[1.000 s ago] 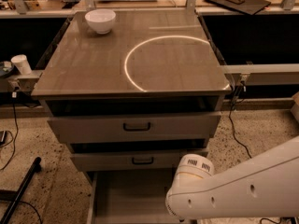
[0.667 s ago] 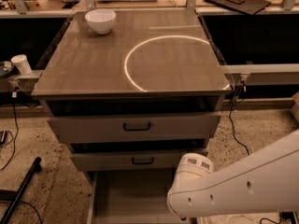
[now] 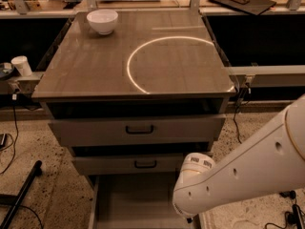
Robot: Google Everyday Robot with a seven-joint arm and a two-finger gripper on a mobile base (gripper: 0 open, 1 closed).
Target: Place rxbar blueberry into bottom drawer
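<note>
Camera view:
- Bottom drawer stood pulled out below two upper drawers with black handles; its floor showed plain.
- White arm reached in from right, its end low over bottom drawer's right side.
- Gripper sat under arm's end at lower edge, mostly hidden; whether clenched or released could not be told.
- Blueberry bar was hidden; its whereabouts could not be told.
- White bowl sat at far left of cabinet top.
- Paper cup stood on ledge at left.
</note>
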